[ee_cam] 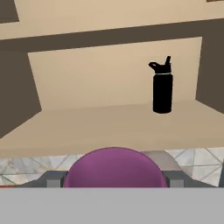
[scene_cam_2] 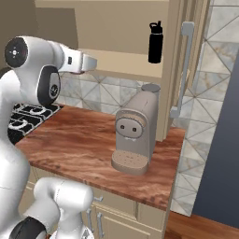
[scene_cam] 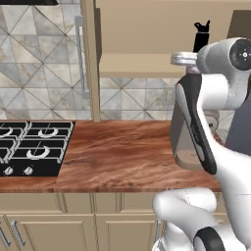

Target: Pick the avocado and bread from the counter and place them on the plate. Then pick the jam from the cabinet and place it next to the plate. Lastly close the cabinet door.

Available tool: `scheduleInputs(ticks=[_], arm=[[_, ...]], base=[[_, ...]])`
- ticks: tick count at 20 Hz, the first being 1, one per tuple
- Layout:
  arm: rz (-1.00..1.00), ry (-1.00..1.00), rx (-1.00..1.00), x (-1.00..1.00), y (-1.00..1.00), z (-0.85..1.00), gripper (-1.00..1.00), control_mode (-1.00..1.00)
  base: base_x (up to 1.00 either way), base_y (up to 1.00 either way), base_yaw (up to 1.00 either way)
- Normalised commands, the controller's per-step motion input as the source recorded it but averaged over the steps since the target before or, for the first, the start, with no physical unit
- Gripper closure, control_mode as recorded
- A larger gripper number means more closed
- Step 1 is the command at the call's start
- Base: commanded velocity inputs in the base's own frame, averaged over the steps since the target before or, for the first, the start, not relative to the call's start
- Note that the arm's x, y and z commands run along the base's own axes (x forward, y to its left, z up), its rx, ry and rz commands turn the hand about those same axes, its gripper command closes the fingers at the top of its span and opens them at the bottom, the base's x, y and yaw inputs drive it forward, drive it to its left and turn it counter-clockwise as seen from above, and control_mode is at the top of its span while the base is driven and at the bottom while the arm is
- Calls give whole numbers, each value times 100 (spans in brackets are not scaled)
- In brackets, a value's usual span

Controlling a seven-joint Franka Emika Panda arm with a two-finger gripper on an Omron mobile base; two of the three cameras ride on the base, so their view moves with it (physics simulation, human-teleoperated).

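The hand [ee_cam: 114,183] is raised in front of the open cabinet, and a rounded purple thing, most likely the jam [ee_cam: 114,168], sits right between its two dark fingertips [ee_cam: 52,180], one showing at each side. The fingers stand fairly far apart with the purple thing filling the gap; it looks held, though the contact itself lies at the cut-off lower edge of the hand view.

Ahead of the hand runs the beige cabinet shelf [ee_cam: 109,124], bare wood apart from a black bottle [ee_cam: 162,89] with a spouted cap standing upright near the shelf's far right end, well beyond the hand. The cabinet door [scene_cam_2: 184,70] stands open, its grey handle facing out.

Below the hand lies the worktop [scene_cam: 117,157], reddish-brown and wood-grained. A beige coffee machine [scene_cam_2: 135,133] stands on it, underneath and just to the bottle's side of the hand. Further off along the worktop in the other direction is the black stove [scene_cam: 32,147] with its grates and two knobs. Patterned grey tiles [scene_cam: 44,63] cover the wall behind.
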Motion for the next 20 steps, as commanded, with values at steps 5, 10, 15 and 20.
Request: scheduleInputs(ticks=[5,10,15,20], arm=[[0,1,0,-100,0,-37,100,-100],[1,3,0,-100,0,-16,100,-100],[3,9,0,-100,7,0,100,-100],[7,13,0,-100,22,0,100,-100]], base=[[0,0,0],[0,0,0],[0,0,0],[0,0,0]])
